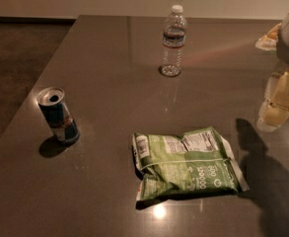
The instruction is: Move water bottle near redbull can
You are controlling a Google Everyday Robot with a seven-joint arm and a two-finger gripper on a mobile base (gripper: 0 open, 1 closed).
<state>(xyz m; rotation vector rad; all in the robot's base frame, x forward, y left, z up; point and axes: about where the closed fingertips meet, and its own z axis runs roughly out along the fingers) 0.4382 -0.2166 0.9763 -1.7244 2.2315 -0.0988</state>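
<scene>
The water bottle (173, 40), clear and ribbed with a white cap and a dark label band, stands upright at the far middle of the table. The redbull can (58, 116), blue and silver with an open silver top, stands upright near the table's left edge, well apart from the bottle. My gripper (281, 102), pale and cream-coloured, hangs at the right edge of the view above the table, far to the right of the bottle and holding nothing that shows.
A green snack bag (187, 163) lies flat in the near middle of the dark grey table (104, 68). The table's left edge runs diagonally, with dark floor beyond. The arm's shadow falls at the lower right.
</scene>
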